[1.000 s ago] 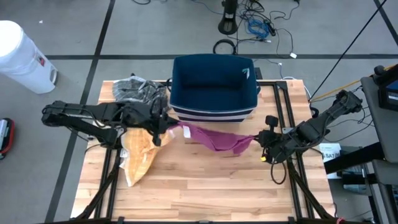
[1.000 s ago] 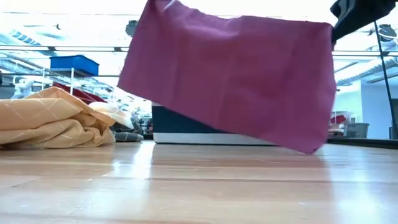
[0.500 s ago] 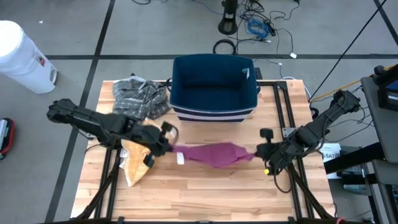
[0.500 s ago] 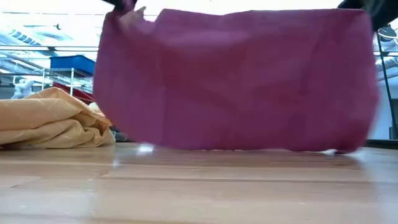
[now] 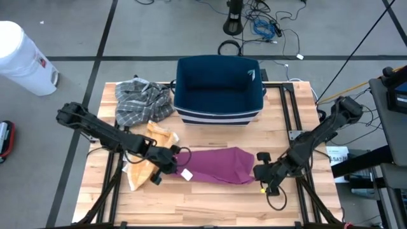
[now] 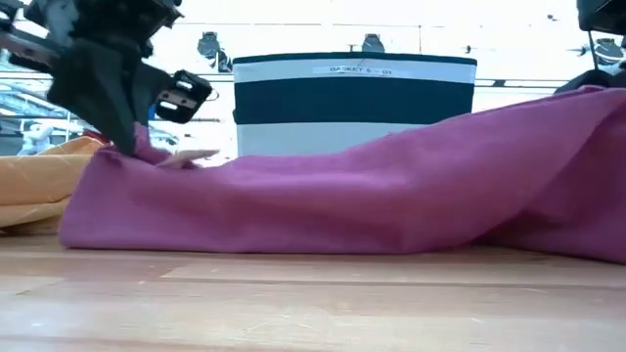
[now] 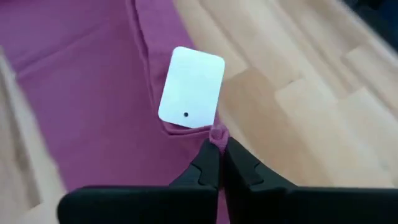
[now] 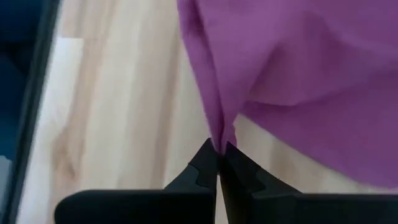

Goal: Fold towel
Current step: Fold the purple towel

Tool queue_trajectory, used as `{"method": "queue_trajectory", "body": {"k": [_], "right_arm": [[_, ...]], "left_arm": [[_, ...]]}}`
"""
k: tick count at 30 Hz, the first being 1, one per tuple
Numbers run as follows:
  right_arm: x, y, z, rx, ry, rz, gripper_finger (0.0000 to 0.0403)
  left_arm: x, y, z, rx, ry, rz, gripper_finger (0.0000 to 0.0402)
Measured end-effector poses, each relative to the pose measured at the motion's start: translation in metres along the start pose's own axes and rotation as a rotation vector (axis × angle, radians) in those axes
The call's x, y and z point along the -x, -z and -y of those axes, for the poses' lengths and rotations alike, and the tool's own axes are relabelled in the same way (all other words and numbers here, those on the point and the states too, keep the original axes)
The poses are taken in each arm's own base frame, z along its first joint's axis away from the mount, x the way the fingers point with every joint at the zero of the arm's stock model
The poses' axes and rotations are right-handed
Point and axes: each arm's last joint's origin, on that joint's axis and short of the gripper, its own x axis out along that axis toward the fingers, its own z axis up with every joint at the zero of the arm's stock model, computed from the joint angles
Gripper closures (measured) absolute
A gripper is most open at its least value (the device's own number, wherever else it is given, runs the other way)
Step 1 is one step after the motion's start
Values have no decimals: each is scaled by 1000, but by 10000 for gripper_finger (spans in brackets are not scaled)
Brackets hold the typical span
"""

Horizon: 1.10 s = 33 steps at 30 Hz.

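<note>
Purple towel (image 5: 213,165) was hanging spread between the arms a second ago; now it is lowered and lies along the table (image 5: 210,203), so the laying-flat step looks nearly done. Left gripper (image 5: 170,159) is clenched on the corner by the white tag (image 7: 191,87); right gripper (image 5: 262,173) pinches the opposite corner. Navy basket (image 5: 219,89) behind: nothing visible inside. Orange cloth (image 5: 143,162) and plaid cloth (image 5: 141,102) lie beside it.
</note>
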Motion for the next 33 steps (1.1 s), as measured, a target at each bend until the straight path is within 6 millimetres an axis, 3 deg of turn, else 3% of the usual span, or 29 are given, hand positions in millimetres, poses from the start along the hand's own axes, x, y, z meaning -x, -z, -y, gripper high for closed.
{"method": "queue_trajectory", "body": {"k": [7,16,19,25,33], "right_arm": [[-15,-6,-14,19,-60,71,386],[-16,10,-17,-103,-16,-51,242],[-14,12,-13,-132,57,-30,217],[-15,6,-4,-106,244,116,223],[-17,-2,8,-125,232,78,250]], "left_arm": [[-2,-1,14,44,40,-9,395],[-3,-2,28,72,56,-16,354],[-3,-2,29,73,58,-16,330],[-3,-2,29,145,77,-18,296],[-2,0,32,255,156,-50,286]]}}
